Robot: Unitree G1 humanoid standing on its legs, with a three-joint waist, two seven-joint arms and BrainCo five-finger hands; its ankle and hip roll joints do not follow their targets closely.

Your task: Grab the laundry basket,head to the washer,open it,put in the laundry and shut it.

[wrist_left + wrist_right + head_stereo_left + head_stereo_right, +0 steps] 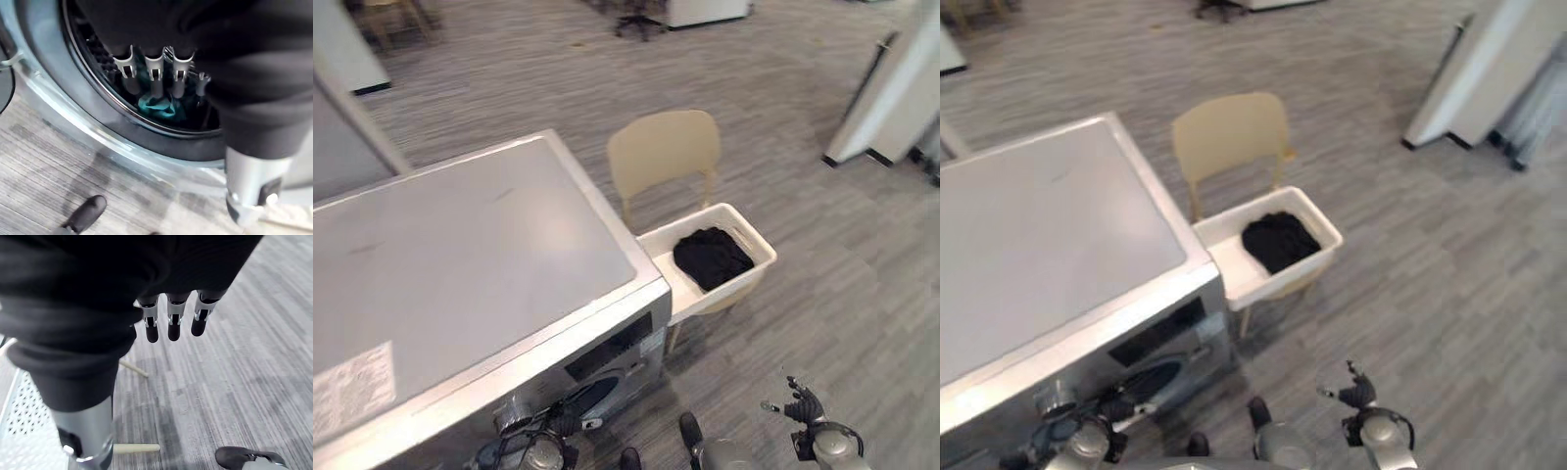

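Note:
The silver washer (460,264) stands at the left with its drum opening (98,132) uncovered. My left hand (155,81) reaches into the drum with straight fingers, whose tips rest on a teal cloth (159,107) lying just inside the rim. The white laundry basket (749,230) sits on a beige chair (664,152) beside the washer's right side and holds a black garment (710,257). My right hand (803,403) hangs low at the right over the floor, fingers (171,328) straight and holding nothing.
The basket's perforated wall (19,406) and the chair's legs (132,448) are close to my right arm. White partition panels (891,98) stand at the far right. An office chair base (636,24) is at the back, across grey carpet.

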